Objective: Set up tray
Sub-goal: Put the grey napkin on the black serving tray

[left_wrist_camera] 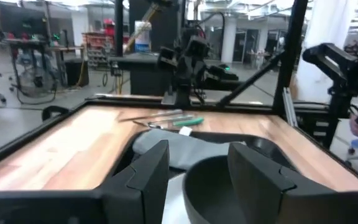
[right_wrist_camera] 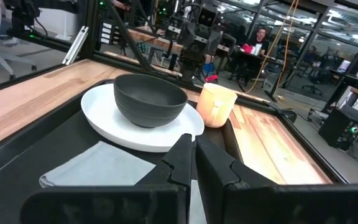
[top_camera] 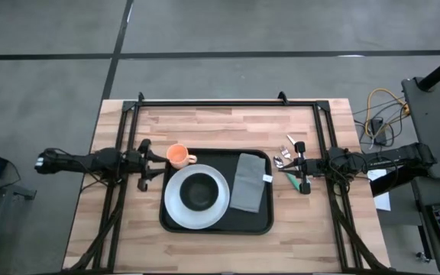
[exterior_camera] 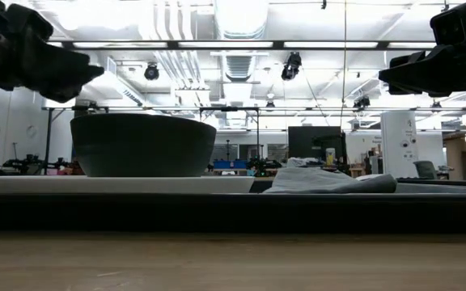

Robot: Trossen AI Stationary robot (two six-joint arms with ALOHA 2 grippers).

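Wooden table (top_camera: 205, 126), dark frame rails along three sides.

Tray (top_camera: 258, 225): black, rounded corners, low rim, lying flat at the table's middle, between the two arms.

On the tray: white plate (top_camera: 176, 210) on its left half, with a dark bowl (top_camera: 198, 191) sitting in the plate's centre. Grey folded napkin (top_camera: 248, 182) on its right half, beside the plate, a small white tag at its right edge.

Also on the tray: orange cup (top_camera: 178, 156), upright in the tray's top-left corner, handle to the right. Off the tray: cutlery (top_camera: 283, 158) in a loose cluster on the wood right of the tray, near its upper right corner, with a green-handled item (top_camera: 291, 180) just below.

Left gripper (top_camera: 145, 164): raised at the tray's left edge, next to the cup; fingers (left_wrist_camera: 151, 171) spread apart, nothing between them.

Right gripper (top_camera: 302, 169): raised just right of the tray, beside the cutlery; fingers (right_wrist_camera: 180, 158) pressed together, holding nothing.
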